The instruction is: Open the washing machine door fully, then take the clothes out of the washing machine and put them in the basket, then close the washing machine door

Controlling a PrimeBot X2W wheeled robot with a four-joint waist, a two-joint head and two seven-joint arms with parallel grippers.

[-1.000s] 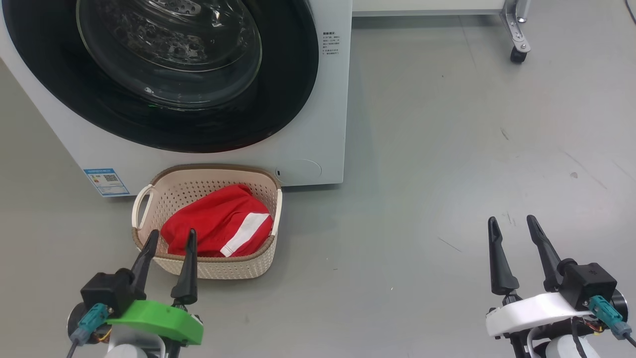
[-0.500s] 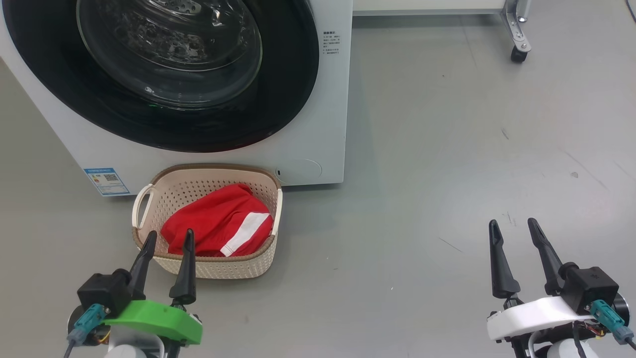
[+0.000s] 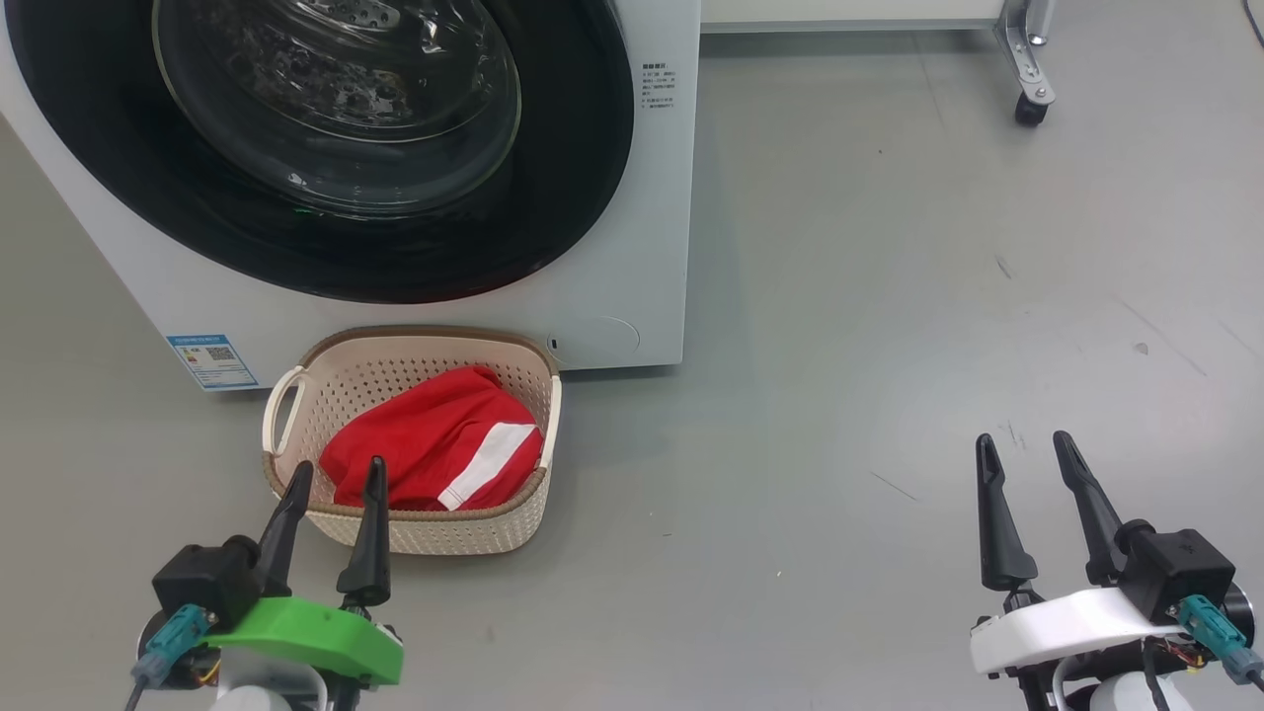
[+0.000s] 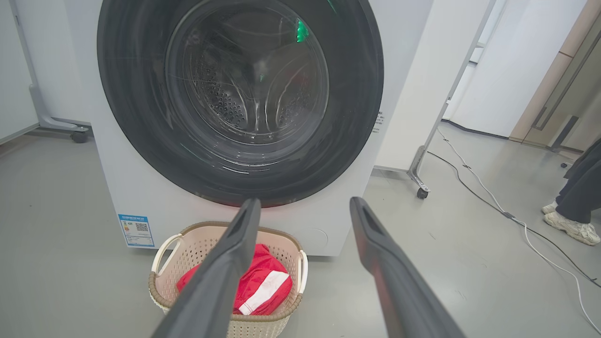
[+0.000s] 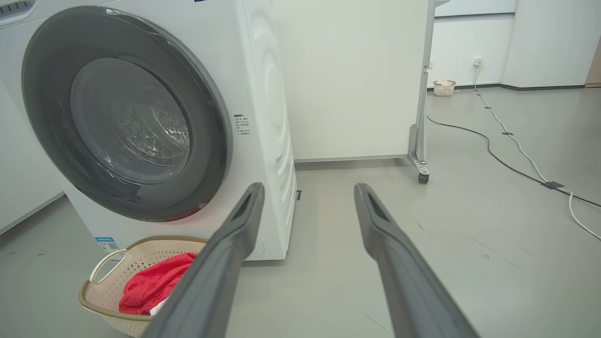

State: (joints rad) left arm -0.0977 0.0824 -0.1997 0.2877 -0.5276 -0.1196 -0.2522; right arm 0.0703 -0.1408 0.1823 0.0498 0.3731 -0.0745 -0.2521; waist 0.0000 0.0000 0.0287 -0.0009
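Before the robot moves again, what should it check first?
1. Door shut against the washer: ok.
2. Clothes in the basket: ok.
3. Drum empty: ok.
4. Left gripper open, holding nothing: ok.
5. Right gripper open, holding nothing: ok.
6. Person's shoes off to the side, clear of the basket: ok.

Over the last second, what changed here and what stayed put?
Both the left gripper and the right gripper stayed put, open and empty; nothing was taken hold of or let go. The washing machine door stayed shut, the clothes stayed in the basket.
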